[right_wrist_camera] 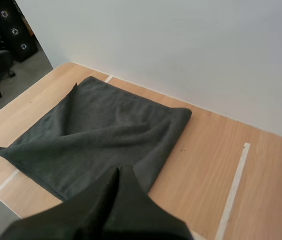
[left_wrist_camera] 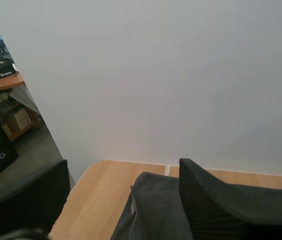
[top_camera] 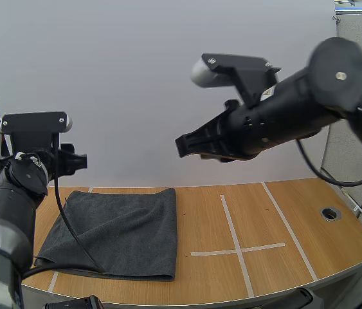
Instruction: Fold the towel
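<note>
While both arms hang high above the table (top_camera: 264, 219), the dark towel (top_camera: 116, 228) lies flat on its left side. The left gripper (left_wrist_camera: 123, 172) gapes empty and the right gripper (right_wrist_camera: 118, 172) is pinched together on nothing; I'd say both should descend onto matching corners.

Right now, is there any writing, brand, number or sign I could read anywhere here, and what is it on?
None readable: the dark grey towel shows no legible label or print, and the wooden table bears only plain white tape lines, no letters or numbers.
</note>
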`<state>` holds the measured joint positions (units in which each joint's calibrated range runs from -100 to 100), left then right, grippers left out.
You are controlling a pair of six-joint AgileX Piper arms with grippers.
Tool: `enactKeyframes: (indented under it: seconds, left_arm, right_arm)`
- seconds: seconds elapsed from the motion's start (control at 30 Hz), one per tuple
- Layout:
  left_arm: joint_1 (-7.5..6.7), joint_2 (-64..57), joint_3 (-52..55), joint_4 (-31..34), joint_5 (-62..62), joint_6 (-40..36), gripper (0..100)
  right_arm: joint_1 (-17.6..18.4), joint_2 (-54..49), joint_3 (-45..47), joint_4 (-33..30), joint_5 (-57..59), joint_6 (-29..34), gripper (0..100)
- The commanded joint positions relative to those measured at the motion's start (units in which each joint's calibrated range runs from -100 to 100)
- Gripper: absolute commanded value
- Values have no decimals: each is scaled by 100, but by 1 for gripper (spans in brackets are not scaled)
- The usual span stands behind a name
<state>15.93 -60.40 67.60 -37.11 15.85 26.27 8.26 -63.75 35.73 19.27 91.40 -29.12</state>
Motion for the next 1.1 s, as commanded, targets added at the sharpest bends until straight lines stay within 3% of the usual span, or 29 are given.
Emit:
enactKeyframes:
  seconds: [0.0, 0.4, 0.63, 0.83, 1.07]
  left_arm:
    - [134, 507, -16, 191, 418, -44, 100]
    - [140, 1199, -480, 272, 1538, 372, 100]
    - [142, 1199, -508, 575, 914, 523, 100]
    - [142, 1199, -496, 758, 1575, 555, 100]
    - [329, 1352, -514, 952, 1016, 555, 100]
  right_arm:
    - [-21, 599, 12, 624, -201, -9, 0]
    - [-21, 2275, 12, 899, -33, -400, 0]
    - [-21, 2432, 12, 1003, -33, -400, 0]
    - [-21, 2442, 12, 1316, -33, -858, 0]
    - [-21, 2442, 12, 1319, -115, -1036, 0]
